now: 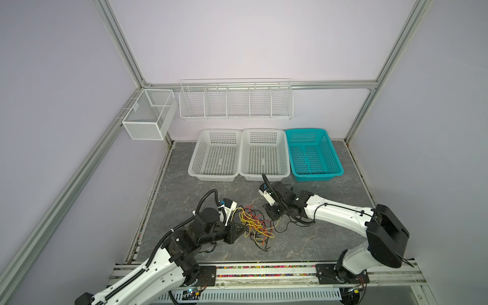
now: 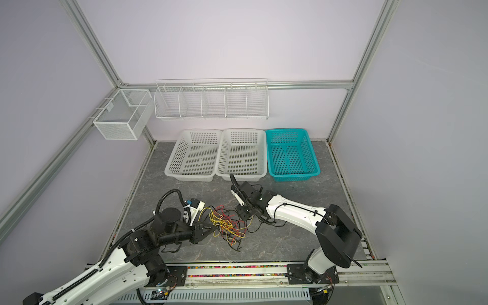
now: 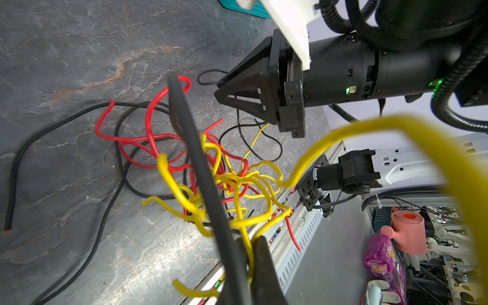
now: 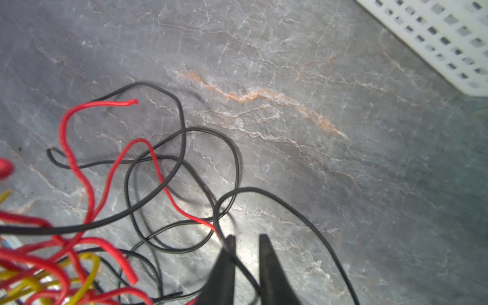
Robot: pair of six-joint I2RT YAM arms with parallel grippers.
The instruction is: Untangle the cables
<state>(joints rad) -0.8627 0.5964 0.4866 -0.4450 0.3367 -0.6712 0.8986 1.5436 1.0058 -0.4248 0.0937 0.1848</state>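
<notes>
My left gripper (image 3: 249, 244) clamps a yellow cable (image 3: 248, 264), anchoring the tangle (image 1: 254, 224). At its two o'clock, my right gripper (image 4: 245, 264) straddles a black cable (image 4: 217, 216); I cannot tell whether it grips.

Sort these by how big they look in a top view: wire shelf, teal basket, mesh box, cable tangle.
1. wire shelf, largest.
2. teal basket and mesh box look alike; the box hangs nearer the camera, so no ranking.
3. cable tangle, smallest.
</notes>
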